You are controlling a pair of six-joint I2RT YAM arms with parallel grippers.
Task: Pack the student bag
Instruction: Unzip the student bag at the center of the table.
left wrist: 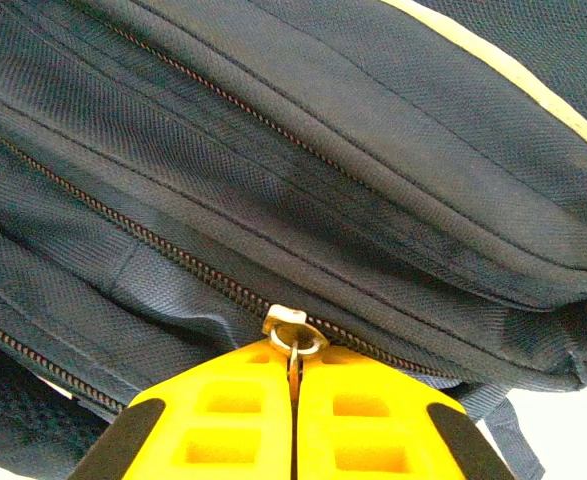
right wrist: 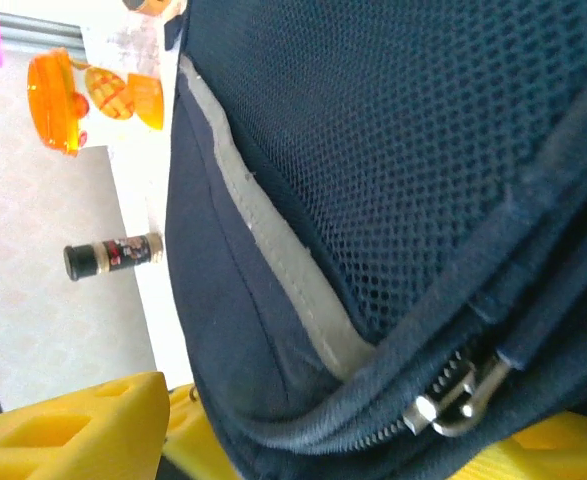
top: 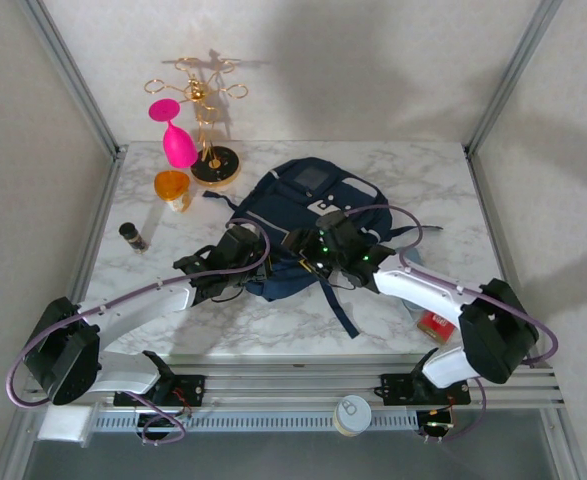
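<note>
Navy woven fabric: student bag [top: 295,205], judged soft, slumping, probably light. It is best taken by its zipper pull [left wrist: 293,335], pinched tight by left gripper [left wrist: 293,385]; right gripper [right wrist: 313,445] gapes astride the bag's seam.

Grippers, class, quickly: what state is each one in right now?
Left gripper: closed on the student bag's zipper pull.
Right gripper: open, the student bag between its fingers.

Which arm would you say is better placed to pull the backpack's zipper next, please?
Left, probably: the left gripper is shut on the zipper pull of the student bag, while the right gripper stands open around the fabric.
</note>
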